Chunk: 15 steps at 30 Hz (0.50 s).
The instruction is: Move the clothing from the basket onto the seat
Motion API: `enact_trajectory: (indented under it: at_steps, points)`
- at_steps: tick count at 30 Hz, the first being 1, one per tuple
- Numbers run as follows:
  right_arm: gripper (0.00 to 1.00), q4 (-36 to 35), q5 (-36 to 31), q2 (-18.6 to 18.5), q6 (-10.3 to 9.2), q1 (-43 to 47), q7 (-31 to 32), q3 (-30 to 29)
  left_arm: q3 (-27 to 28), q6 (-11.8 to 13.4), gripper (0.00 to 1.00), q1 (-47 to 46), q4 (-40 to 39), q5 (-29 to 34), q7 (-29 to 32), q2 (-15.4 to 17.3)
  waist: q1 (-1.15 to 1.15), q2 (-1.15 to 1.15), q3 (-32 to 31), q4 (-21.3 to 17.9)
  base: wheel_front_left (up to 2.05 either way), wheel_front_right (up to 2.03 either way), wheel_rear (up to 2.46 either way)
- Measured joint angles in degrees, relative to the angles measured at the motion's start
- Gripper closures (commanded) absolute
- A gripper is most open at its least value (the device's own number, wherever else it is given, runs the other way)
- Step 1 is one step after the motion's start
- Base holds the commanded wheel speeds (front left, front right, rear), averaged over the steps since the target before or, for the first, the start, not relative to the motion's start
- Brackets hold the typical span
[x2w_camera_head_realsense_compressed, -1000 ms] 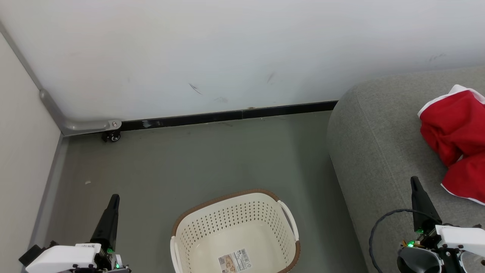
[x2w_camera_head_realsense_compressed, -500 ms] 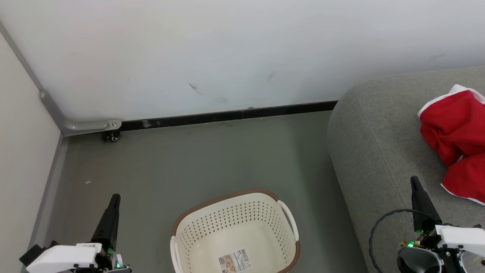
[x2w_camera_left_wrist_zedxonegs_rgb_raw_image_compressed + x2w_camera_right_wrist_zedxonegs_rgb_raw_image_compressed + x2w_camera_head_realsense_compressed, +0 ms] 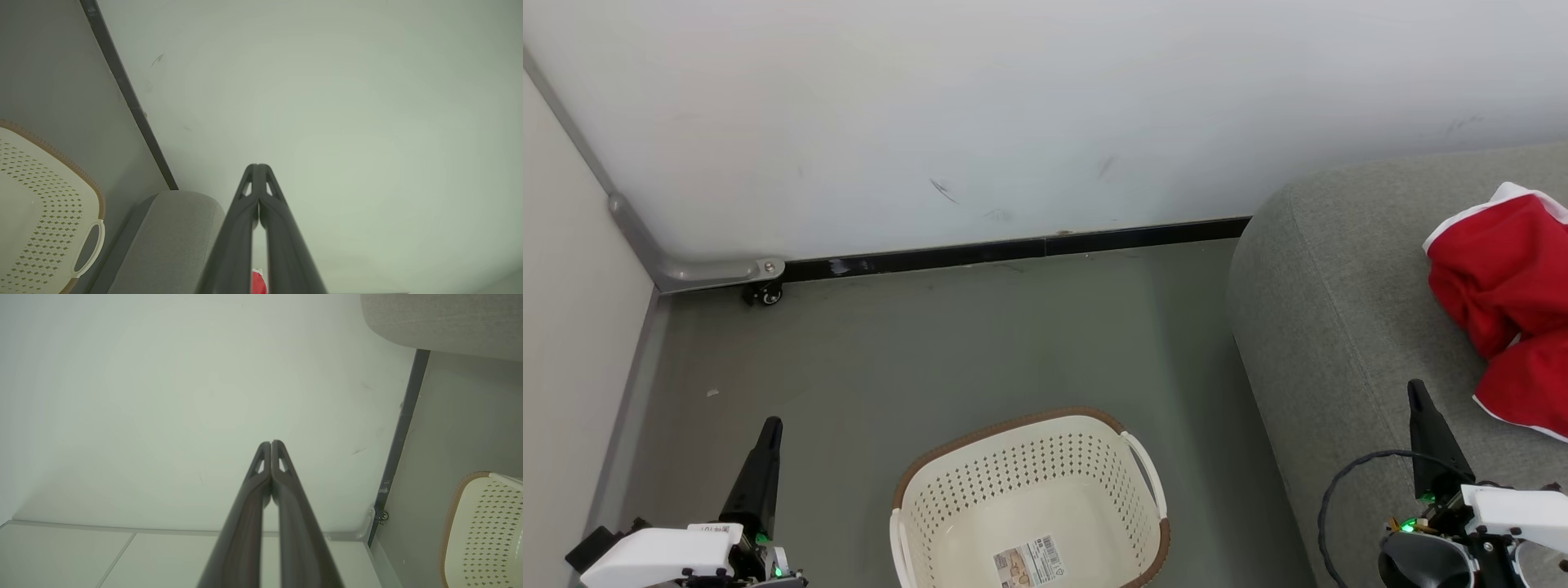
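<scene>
So the red clothing (image 3: 1507, 302) was lying bunched up on the grey seat (image 3: 1339, 327), over at its right side, white trim showing along the edges; the basket (image 3: 1013, 465) sat on the floor (image 3: 931, 351) just left of the seat, its bare base showing a barcode sticker (image 3: 1029, 562); the left gripper (image 3: 770, 426) hung low, left of the basket, fingers pressed together, holding nothing; the right gripper (image 3: 1417, 390) was over the seat's front, near the clothing but not touching it, also pinched closed and empty; white wall (image 3: 1013, 106) behind it all, a little caster wheel (image 3: 766, 294) at its foot.
</scene>
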Motion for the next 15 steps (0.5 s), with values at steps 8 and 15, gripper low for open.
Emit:
enact_trajectory:
  at_steps: [8, 15]
  points:
    - [1.00, 0.0, 0.0, 0.0, 0.00, 0.0, 0.0, 0.0, -0.1, 0.0, 1.00, 0.0, 0.0, 0.0, 0.0, 0.0, 0.00, 0.00, 0.0, 0.0, 0.00, 0.00, 0.00]
    - [1.00, 0.0, 0.0, 0.0, 0.00, 0.0, 0.0, 0.0, -0.1, 0.0, 1.00, 0.0, -0.1, 0.0, -0.1, 0.0, 0.00, 0.00, 0.0, 0.0, 0.00, 0.00, 0.00]
